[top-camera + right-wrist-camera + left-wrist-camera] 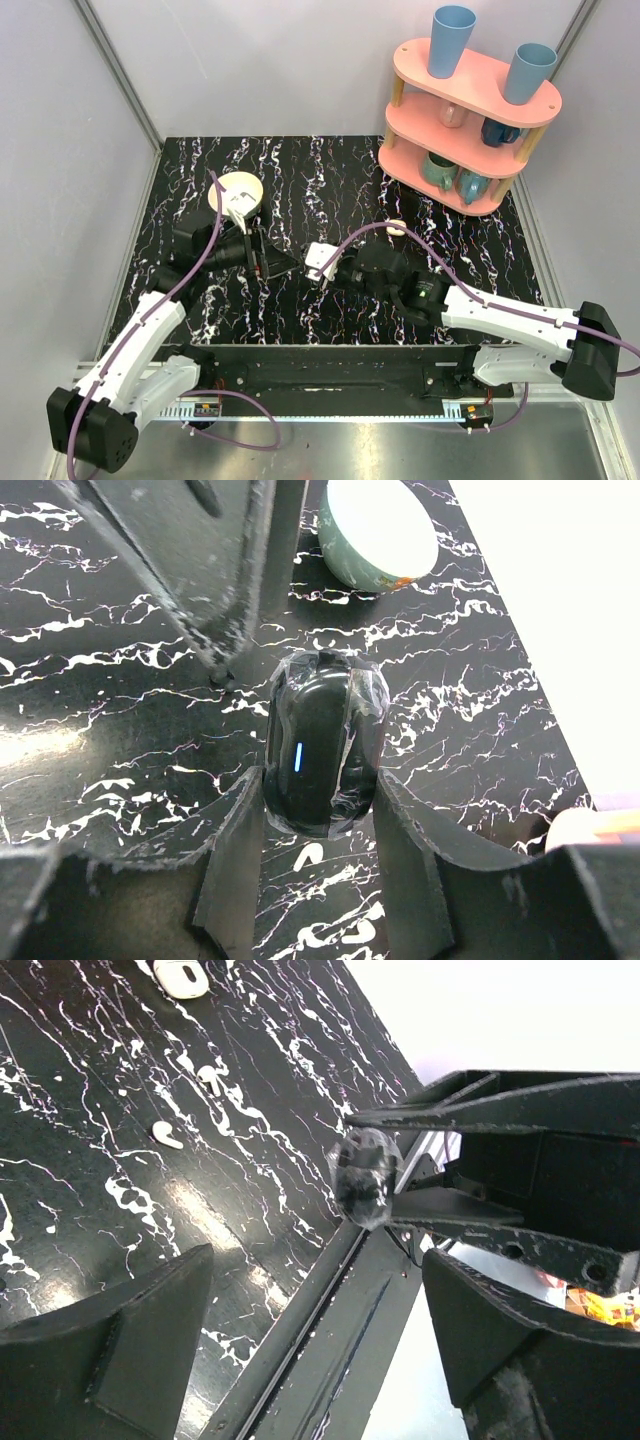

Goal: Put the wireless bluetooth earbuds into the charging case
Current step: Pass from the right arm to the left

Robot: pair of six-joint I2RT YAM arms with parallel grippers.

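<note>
Black and glossy under a wrap of clear film, the charging case [320,730] sits clamped between the fingers of the right gripper [315,780], held just above the marbled table [330,180] around its middle, toward the near edge. A small blue light shows on the case's face. Its lid is closed.

The left gripper [310,1300] faces it at close range, jaws wide apart with nothing between them. Two small white curved pieces, taken to be the earbuds [167,1137], lie bare on the table near one another, beyond the left gripper and apart from the case. Neither is in the case.

A cream bowl [250,185] stands toward the far left of the table, and a pink shelf [480,80] of cups fills the far right corner. Neither is involved.

The job appears to be at an early stage, with the case presented and steadied by one arm while the other is free to fetch. The next move would call for the left gripper to drop over one earbud and pinch it cleanly off the table. The piece is tiny, smooth and low-lying, so a slightly off-centre close could flick it away. The case's sockets would also need to be exposed and facing the incoming bud.
</note>
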